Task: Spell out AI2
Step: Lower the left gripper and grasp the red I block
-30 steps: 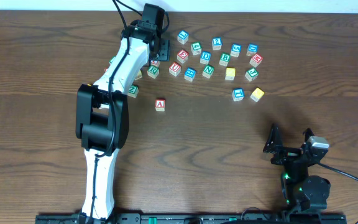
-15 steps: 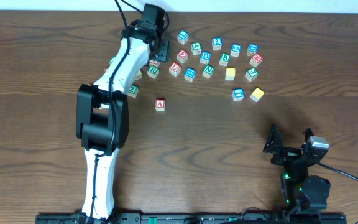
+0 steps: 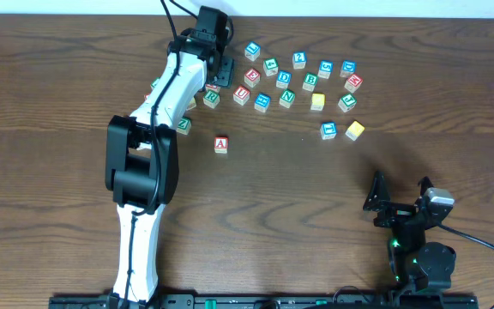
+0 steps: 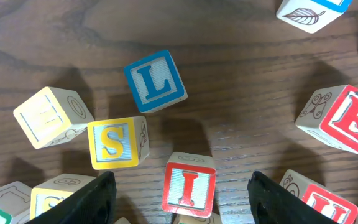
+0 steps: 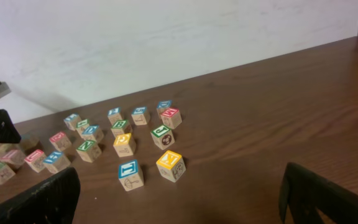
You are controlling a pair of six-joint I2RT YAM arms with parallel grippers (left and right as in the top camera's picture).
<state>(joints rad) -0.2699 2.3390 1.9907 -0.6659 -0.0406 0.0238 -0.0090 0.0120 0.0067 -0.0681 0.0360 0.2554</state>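
The left hand (image 4: 184,194) is spread wide and empty, straddling the red-lettered wooden I block (image 4: 189,184). More lettered blocks lie beyond.

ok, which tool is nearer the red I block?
Left. The left tool hovers open over the red I block; the right tool sits far off across the table.

Dark wood-grain table (image 3: 41,172) under even light, plain white wall (image 5: 166,37) behind its far edge.
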